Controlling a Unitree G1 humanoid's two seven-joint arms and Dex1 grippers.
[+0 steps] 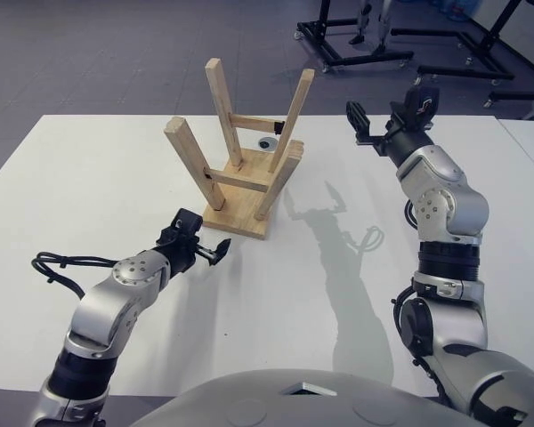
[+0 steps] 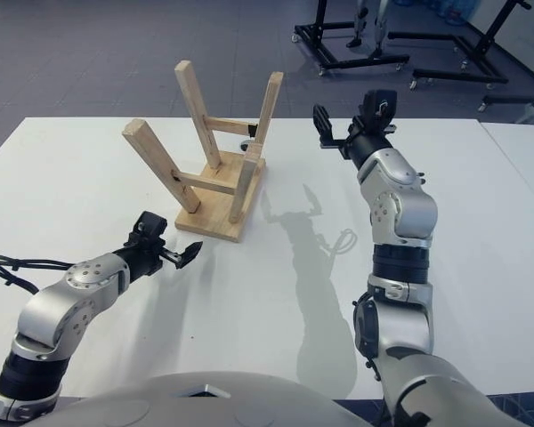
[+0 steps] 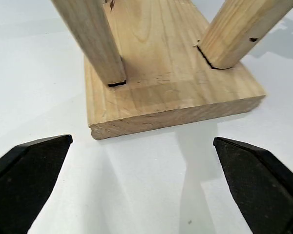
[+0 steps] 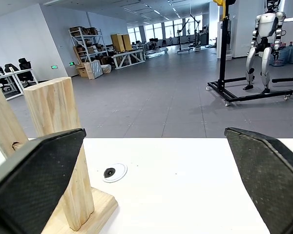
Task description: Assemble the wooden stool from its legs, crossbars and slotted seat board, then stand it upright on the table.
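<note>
The wooden stool point(image 1: 242, 160) rests upside down on the white table point(image 1: 116, 178), its seat board point(image 1: 249, 213) flat on the surface and its legs pointing up, joined by two crossbars point(image 1: 241, 181). My left gripper point(image 1: 205, 238) is open, low over the table just in front of the board's near corner; the left wrist view shows the board edge point(image 3: 176, 112) facing the gap of the left gripper point(image 3: 142, 141). My right gripper point(image 1: 387, 111) is open, held up to the right of the stool, and the right wrist view shows a leg point(image 4: 58, 146) beside one finger point(image 4: 34, 170).
A round grommet point(image 1: 269, 142) is set in the table behind the stool. A black cable point(image 1: 58, 265) loops by my left forearm. Black wheeled stands point(image 1: 365, 44) are on the floor beyond the far edge. Bare table lies right of and in front of the stool.
</note>
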